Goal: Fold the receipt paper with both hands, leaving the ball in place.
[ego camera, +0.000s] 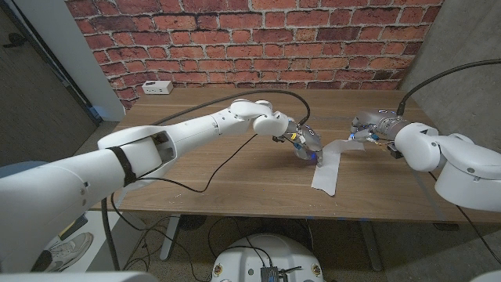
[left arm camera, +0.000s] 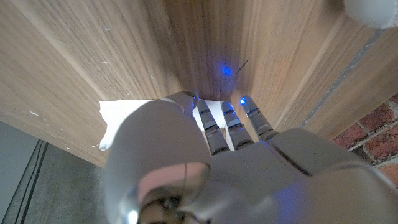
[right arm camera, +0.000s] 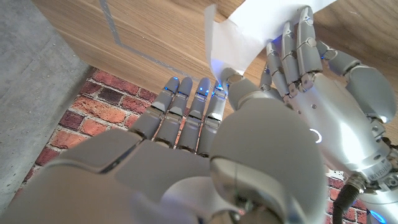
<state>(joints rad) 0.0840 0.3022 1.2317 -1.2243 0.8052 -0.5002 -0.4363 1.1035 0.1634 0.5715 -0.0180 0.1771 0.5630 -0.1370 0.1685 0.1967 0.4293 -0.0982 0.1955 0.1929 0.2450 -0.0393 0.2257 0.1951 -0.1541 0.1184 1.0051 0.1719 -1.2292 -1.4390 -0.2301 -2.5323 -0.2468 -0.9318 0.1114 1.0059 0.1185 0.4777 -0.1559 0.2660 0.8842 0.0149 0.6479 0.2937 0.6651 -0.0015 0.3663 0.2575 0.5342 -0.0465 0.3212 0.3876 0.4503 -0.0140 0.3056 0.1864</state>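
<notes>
Behind, red brick wall (ego camera: 258,35) backs wooden table (ego camera: 227,168).

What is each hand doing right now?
Left hand: presses the white receipt paper strip on the table.
Right hand: holds the strip's lifted far end.

The receipt paper (ego camera: 328,166) is a long white strip. It lies on the wooden surface (ego camera: 235,176) near the front edge, between the two hands. Its near end rests flat on the wood, and its far end is lifted and bends toward the right hand (ego camera: 368,128). In the right wrist view the lifted end (right arm camera: 249,31) shows a crease and touches the fingertips (right arm camera: 303,25) of the right hand.
</notes>
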